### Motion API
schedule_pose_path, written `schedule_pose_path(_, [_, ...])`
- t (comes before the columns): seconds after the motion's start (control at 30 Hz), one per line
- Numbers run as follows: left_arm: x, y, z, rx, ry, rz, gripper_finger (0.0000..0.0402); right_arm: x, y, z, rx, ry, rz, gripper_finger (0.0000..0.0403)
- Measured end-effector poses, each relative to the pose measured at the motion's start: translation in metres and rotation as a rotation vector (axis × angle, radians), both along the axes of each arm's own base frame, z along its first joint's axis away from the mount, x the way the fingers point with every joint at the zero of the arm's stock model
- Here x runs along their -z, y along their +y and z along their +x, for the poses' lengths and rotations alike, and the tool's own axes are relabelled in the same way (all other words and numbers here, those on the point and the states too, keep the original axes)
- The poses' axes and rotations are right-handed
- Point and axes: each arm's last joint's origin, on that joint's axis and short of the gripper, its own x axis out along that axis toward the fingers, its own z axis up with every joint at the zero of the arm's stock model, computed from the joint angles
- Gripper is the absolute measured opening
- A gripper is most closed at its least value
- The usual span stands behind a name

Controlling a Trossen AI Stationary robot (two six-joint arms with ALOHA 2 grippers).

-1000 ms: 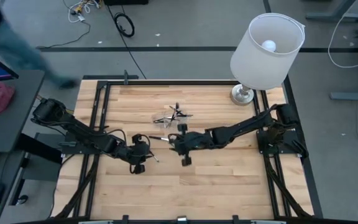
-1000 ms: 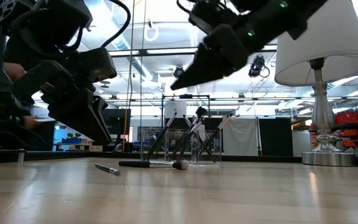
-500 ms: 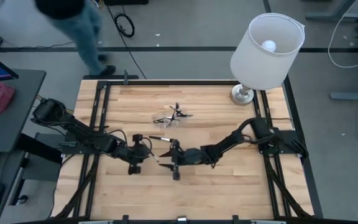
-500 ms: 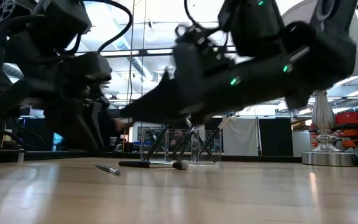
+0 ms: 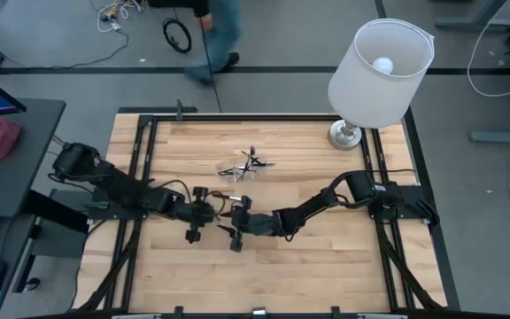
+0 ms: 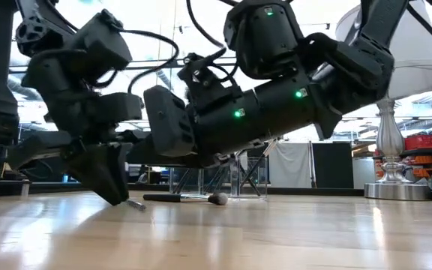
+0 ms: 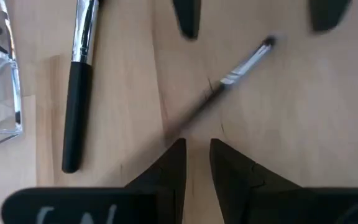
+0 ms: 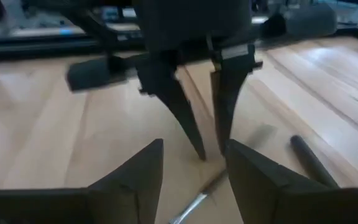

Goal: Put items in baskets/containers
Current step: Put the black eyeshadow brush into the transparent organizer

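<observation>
A thin small brush lies flat on the wooden table between my two grippers. A larger black-handled brush lies beside it, toward the clear container. Several brushes lean in that container. My left gripper slants down at the small brush's handle end, open by a narrow gap with bare wood showing between the fingers. My right gripper hovers low and nearly level opposite it. It is partly open, a fingertip on either side of the brush's bristle end, touching nothing. My left gripper comes slanting down from the table's left, with its fingertips at the small brush's handle end. I cannot tell whether they touch it. The brush lies flat on the table.
A white-shaded lamp with a metal base stands at the far right corner. Black frame rails run along both table sides. A person walks past beyond the far edge. Bare wood lies toward the near edge.
My right gripper has dropped from high above the table and swung toward the left and near edges, rolling, until it faces my left gripper low over the small brush. My left gripper has rolled and sunk a little onto the brush's handle end. The brushes have not moved.
</observation>
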Motion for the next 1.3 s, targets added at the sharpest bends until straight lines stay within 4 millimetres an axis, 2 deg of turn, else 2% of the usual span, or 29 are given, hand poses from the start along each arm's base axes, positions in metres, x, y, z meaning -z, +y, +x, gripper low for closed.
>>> schedule_pose_path(0.2, [0.005, 0.006, 0.004, -0.021, 0.024, -0.018, 0.0083, 0.005, 0.000, 0.000, 0.003, 0.065, -0.007, 0.0169])
schedule_pose_path(0.43, [0.005, 0.006, 0.004, -0.016, 0.019, -0.015, 0.0123, 0.007, -0.008, 0.000, 0.081, 0.089, -0.039, 0.0169])
schedule_pose_path(0.63, [-0.008, 0.000, 0.013, 0.075, 0.005, 0.071, 0.0153, 0.009, -0.016, 0.000, 0.131, 0.101, 0.039, 0.0169])
schedule_pose_path(0.7, [-0.012, 0.003, 0.017, 0.078, 0.010, 0.092, 0.0158, 0.010, -0.019, 0.000, 0.153, 0.093, 0.084, 0.0168])
schedule_pose_path(0.8, [-0.007, 0.015, 0.017, 0.046, 0.067, 0.103, 0.0161, 0.011, -0.020, 0.000, 0.162, 0.106, 0.096, 0.0168])
schedule_pose_path(1.07, [-0.004, 0.037, 0.018, 0.019, 0.100, -0.046, 0.0145, 0.011, -0.018, -0.001, 0.144, 0.113, 0.068, 0.0168])
schedule_pose_path(1.3, [0.000, 0.048, 0.019, 0.029, 0.134, -0.211, 0.0085, 0.012, -0.018, -0.001, 0.144, 0.119, 0.066, 0.0168])
